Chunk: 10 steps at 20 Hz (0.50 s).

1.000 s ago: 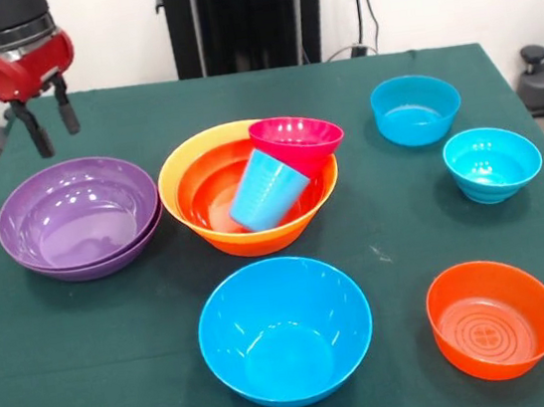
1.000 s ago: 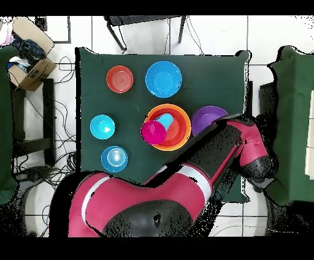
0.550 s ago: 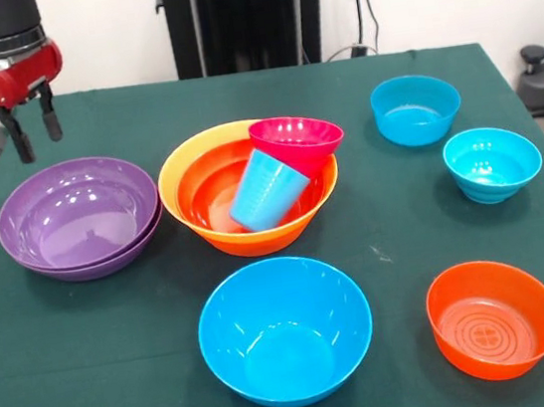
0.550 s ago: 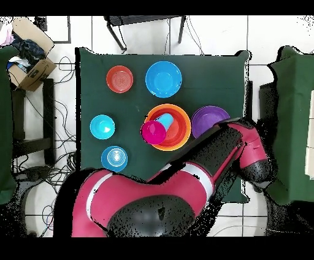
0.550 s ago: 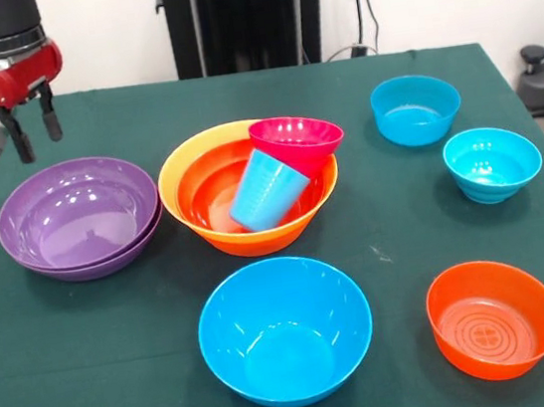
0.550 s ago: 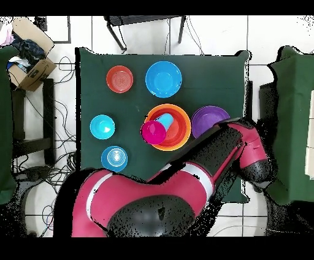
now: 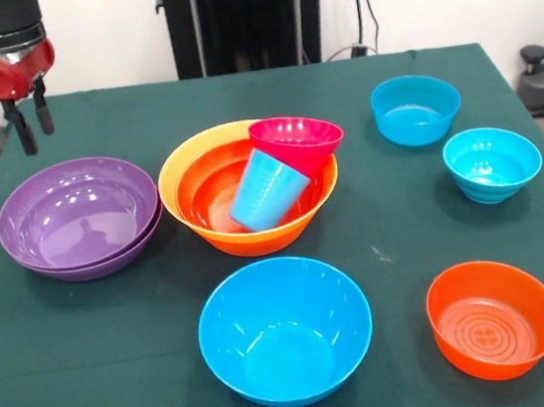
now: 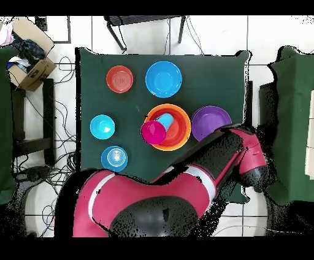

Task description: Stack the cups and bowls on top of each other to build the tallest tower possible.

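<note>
My gripper [image 7: 31, 129] hangs open and empty above the table's far left corner, behind the two nested purple bowls [image 7: 78, 217]. At the middle, the large orange bowl [image 7: 180, 171] holds a red-orange bowl [image 7: 213, 193]. The light blue cup [image 7: 267, 189] leans inside it. A magenta bowl [image 7: 296, 142] rests tilted on the cup. Loose bowls stand around: a blue one [image 7: 285, 330], a red-orange one [image 7: 495, 317], a cyan one [image 7: 492, 162] and a blue-cyan one [image 7: 416, 109]. In the overhead view the arm [image 8: 214, 159] hides the gripper next to the purple bowls [image 8: 210, 121].
A black pedestal [image 7: 245, 16] stands behind the table's far edge. In the overhead view a cardboard box [image 8: 29, 61] sits off the table's top left, and a chair [image 8: 144, 27] stands beyond the top edge.
The gripper has drawn back and slightly down, away from the purple bowls toward the far left corner. The bowls and the cup have not moved.
</note>
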Each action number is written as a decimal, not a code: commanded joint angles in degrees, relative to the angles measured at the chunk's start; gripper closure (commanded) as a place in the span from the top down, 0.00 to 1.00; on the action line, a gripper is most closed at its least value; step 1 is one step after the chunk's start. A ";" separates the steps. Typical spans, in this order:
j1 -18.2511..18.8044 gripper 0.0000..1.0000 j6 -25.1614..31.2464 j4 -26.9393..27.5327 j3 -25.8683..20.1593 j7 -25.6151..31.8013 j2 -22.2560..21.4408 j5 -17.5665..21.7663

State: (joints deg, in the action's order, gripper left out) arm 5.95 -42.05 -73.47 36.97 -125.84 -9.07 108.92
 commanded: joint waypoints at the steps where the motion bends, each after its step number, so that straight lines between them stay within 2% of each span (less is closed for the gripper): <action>1: 1.64 1.00 4.27 -4.81 -13.77 34.38 -1.65 0.13; 10: 2.14 1.00 4.52 -4.49 -14.70 37.85 -1.32 -3.53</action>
State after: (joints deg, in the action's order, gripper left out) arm 7.19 -42.04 -75.77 34.41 -101.54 -11.30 108.92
